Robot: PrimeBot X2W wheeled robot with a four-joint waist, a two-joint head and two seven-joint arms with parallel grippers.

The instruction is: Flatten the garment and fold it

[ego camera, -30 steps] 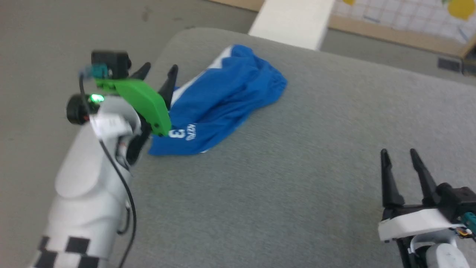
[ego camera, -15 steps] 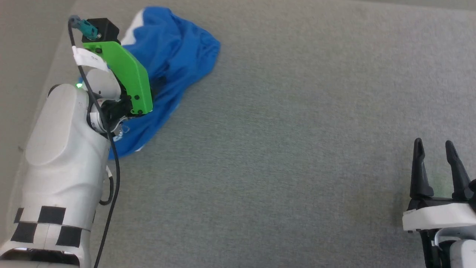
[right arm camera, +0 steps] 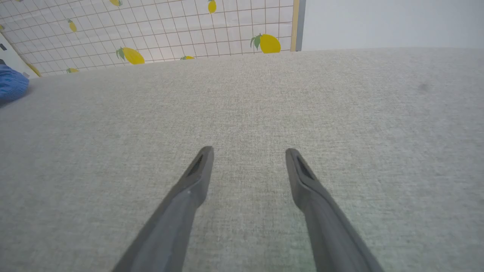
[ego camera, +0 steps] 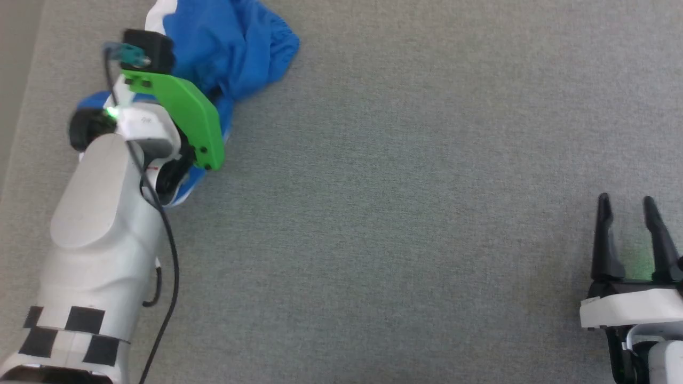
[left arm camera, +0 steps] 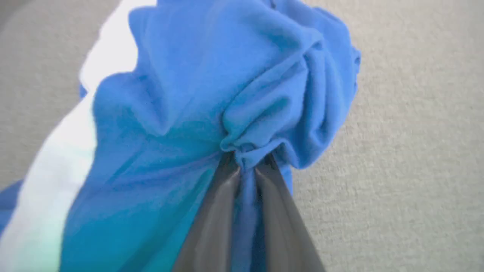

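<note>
Crumpled blue garment is lying at the far left of the grey padded surface. The left gripper is pinching a bunched fold, probably to pull it flat. The right gripper is hovering spread and empty, near right.

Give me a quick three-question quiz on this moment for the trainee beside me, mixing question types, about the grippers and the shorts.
1. True or false: the left gripper is shut on a bunched fold of the garment.
2. The right gripper is: A) open with nothing between its fingers; B) shut on the garment; C) gripping the other arm.
3. Fill in: the garment's side stripe is ____.
Key: 1 true; 2 A; 3 white.
</note>
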